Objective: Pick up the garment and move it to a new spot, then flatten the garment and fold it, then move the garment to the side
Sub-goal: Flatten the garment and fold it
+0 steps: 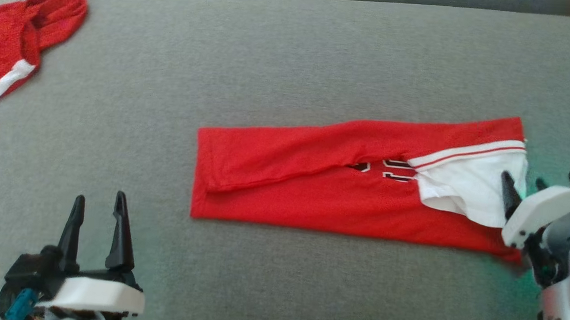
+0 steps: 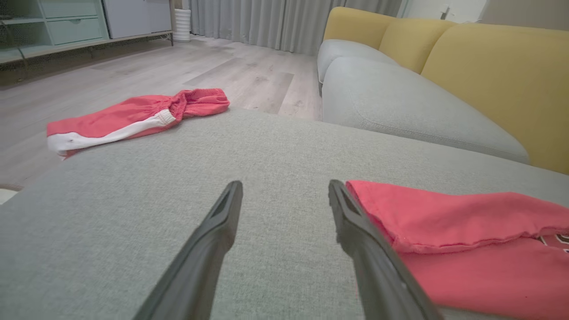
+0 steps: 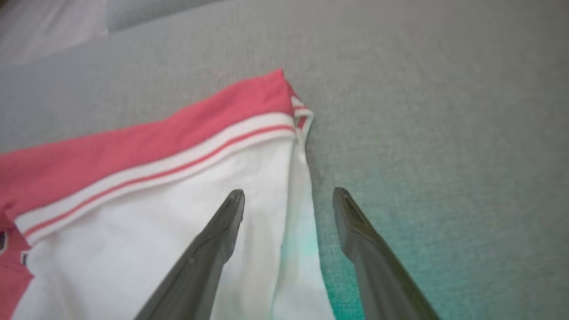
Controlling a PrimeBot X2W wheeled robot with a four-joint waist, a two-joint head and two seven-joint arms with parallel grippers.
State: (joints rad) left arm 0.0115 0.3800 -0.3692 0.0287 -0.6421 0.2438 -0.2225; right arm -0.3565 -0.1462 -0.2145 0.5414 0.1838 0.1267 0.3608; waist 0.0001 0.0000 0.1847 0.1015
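Left gripper (image 1: 100,195) and right gripper (image 1: 522,178) both stand wide open, holding nothing, near the folded red garment (image 1: 312,196), whose black numerals (image 1: 394,170) are half covered, unreadable.

I see grey fabric cushion (image 1: 271,55) bare all round the folded red mesh jersey with white panel (image 1: 312,201): wide room beyond it and to its left, narrower strip on its near side. One obstacle: crumpled red shorts with white stripe (image 1: 9,54), well left of and beyond the jersey.
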